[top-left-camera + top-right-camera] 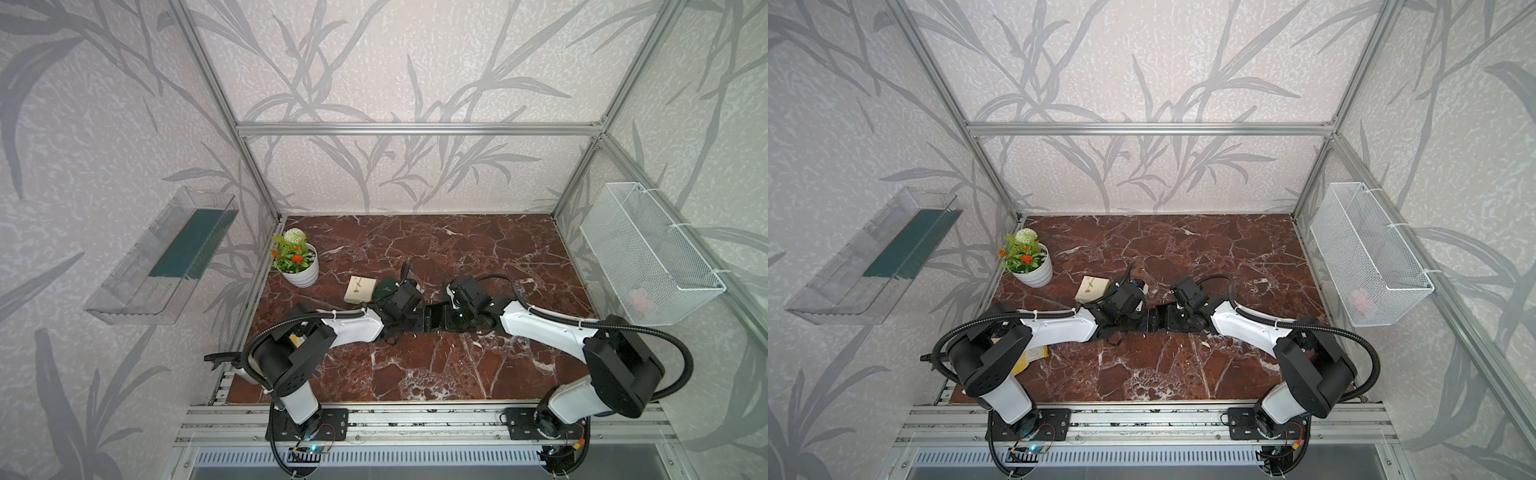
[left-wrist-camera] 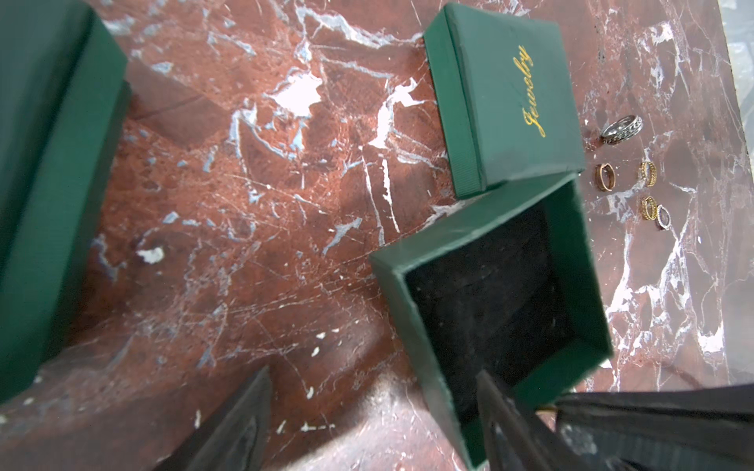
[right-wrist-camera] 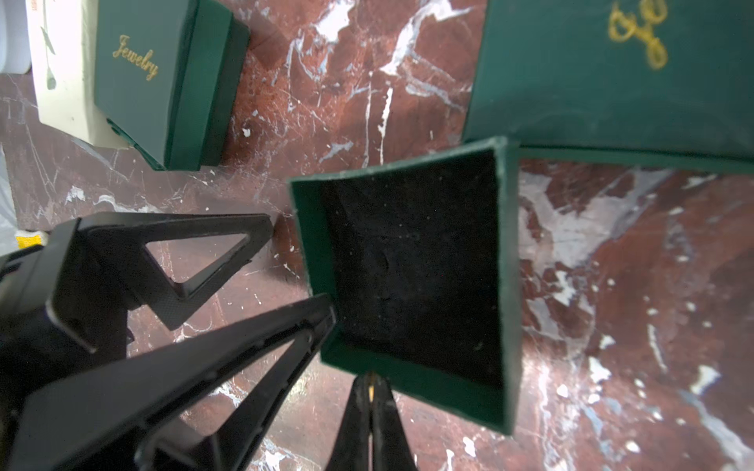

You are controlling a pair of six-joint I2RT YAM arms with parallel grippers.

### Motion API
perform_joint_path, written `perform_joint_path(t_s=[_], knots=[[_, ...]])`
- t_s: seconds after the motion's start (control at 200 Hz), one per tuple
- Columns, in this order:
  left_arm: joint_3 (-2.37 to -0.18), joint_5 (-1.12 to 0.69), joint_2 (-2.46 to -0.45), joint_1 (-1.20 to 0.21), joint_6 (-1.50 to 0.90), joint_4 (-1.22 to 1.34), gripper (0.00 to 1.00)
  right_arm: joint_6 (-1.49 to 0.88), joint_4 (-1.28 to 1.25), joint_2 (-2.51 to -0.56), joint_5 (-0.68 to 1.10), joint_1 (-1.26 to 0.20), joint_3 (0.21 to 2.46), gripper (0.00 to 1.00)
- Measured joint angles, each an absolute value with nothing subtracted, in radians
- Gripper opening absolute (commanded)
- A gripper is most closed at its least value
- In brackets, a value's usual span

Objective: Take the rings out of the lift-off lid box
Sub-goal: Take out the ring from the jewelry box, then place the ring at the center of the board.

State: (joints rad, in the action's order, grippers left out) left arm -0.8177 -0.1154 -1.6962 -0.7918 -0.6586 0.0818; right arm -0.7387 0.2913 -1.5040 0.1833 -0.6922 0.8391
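Right wrist view: my right jaws are pinched shut on a small gold ring just outside the box (image 3: 412,277), which looks empty (black lining, nothing glinting). The left jaws stand half open and hold nothing, with one fingertip against the box's corner. That left fingertip worries me, because a nudge from it could shift the box. Just past it lies the lid (image 2: 510,102), and beside that lie the rings (image 2: 648,173), five loose on the desk (image 2: 265,183). A shoved box could scatter them toward the desk's edge beyond.
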Motion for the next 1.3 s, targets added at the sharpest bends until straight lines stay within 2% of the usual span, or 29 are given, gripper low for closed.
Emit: perform_joint_path(t_s=[0.205,0.57,0.945,1.17,1.3], knots=[[-0.814,-0.128,-1.693,-0.791,-0.658,0.084,0.8,-0.724,0.342,-1.423,0.149,-0.654,0.839,0.0],[-0.779,-0.154,-1.633,-0.791,-0.651,0.076,0.82,-0.676,0.43,-1.344,-0.029,-0.392,0.756,0.0],[-0.758,-0.154,-1.583,-0.791,-0.646,0.065,0.82,-0.595,0.495,-1.504,-0.245,-0.363,0.789,0.0],[-0.756,-0.154,-1.572,-0.791,-0.645,0.057,0.84,-0.567,0.491,-1.594,-0.272,-0.361,0.85,0.0],[-0.757,-0.152,-1.572,-0.791,-0.638,0.045,0.84,-0.565,0.482,-1.62,-0.261,-0.361,0.876,0.18]])
